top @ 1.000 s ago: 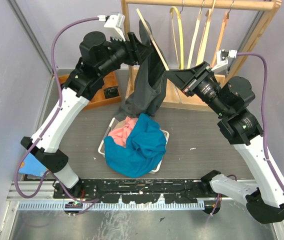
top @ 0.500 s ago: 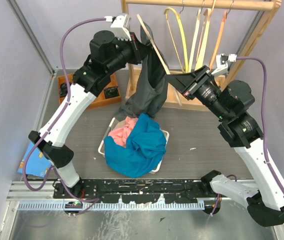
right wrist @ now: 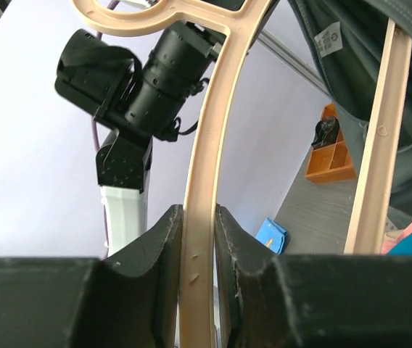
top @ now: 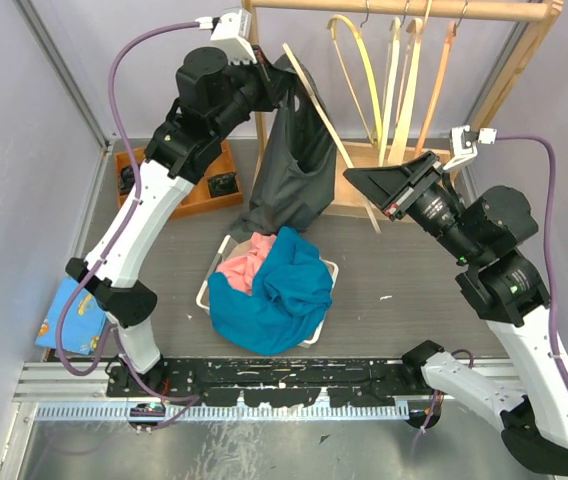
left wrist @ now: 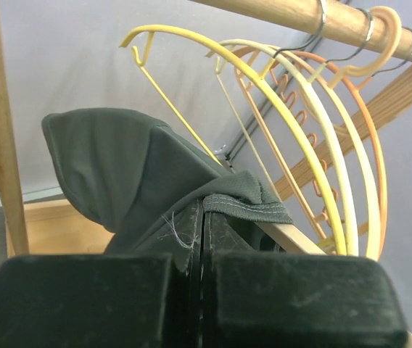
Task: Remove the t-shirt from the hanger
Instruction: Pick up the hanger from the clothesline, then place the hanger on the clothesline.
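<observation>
A dark grey t-shirt (top: 289,170) hangs bunched from my left gripper (top: 276,80), which is shut on its top edge just under the rack's left post. In the left wrist view the fabric (left wrist: 141,174) is pinched between the closed jaws (left wrist: 202,221). A beige hanger (top: 316,105) slants from the shirt down to the right, one end still inside the cloth. My right gripper (top: 352,175) is shut on the hanger's arm (right wrist: 200,217). The hanger's straight bar (right wrist: 376,145) and the shirt's neck label (right wrist: 328,38) show in the right wrist view.
A wooden rack rail (top: 404,8) carries several yellow and orange hangers (top: 364,70) close behind the shirt. Below stands a white basket (top: 204,290) heaped with a blue garment (top: 274,290) and a pink one (top: 244,265). A wooden organiser (top: 209,185) and a blue cloth (top: 69,320) lie left.
My left gripper has shut on the shirt's top and shifted it slightly towards the rail. My right gripper has drawn the hanger down and to the right, partly out of the shirt.
</observation>
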`<state>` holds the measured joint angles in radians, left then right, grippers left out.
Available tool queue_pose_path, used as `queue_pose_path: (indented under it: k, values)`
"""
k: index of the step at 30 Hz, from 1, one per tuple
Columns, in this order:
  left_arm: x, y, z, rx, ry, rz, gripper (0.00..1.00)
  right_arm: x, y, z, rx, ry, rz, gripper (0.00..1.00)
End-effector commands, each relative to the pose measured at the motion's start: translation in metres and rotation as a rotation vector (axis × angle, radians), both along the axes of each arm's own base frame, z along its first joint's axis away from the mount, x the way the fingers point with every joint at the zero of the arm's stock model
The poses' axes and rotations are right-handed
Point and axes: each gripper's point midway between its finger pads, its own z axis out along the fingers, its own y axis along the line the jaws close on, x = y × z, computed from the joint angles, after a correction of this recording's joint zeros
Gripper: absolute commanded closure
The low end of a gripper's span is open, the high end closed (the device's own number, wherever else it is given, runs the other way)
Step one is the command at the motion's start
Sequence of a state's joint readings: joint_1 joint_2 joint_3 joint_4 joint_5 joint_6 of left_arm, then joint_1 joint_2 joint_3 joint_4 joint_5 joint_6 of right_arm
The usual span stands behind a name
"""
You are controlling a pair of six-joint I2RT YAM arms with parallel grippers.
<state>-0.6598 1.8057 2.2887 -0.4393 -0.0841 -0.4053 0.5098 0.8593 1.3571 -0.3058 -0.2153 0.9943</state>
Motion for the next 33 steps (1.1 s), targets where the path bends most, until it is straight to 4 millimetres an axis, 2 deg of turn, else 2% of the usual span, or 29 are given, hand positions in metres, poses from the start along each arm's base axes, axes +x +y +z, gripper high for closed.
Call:
queue_pose_path:
  k: [1, 8, 15, 22, 28, 33]
  values:
    - [0.017, 0.009, -0.005, 0.003, 0.017, 0.073, 1.00, -0.028, -0.009, 0.025, 0.030, -0.094, 0.033, 0.78]
    - [0.042, 0.021, -0.018, 0.001, 0.036, 0.123, 1.00, -0.054, -0.021, 0.025, 0.007, -0.110, 0.042, 0.78]
    - [0.065, 0.033, -0.021, -0.009, 0.041, 0.165, 1.00, -0.075, -0.032, 0.025, -0.006, -0.103, 0.049, 0.78]
    - [0.077, 0.037, -0.030, -0.002, 0.055, 0.184, 1.00, -0.089, -0.043, 0.032, 0.004, -0.108, 0.031, 0.78]
    - [0.075, 0.039, -0.026, -0.012, 0.054, 0.179, 1.00, -0.091, -0.047, 0.034, 0.005, -0.108, 0.014, 0.78]
    - [0.055, 0.033, -0.009, -0.043, 0.036, 0.097, 1.00, -0.079, -0.045, 0.035, 0.001, -0.109, -0.008, 0.78]
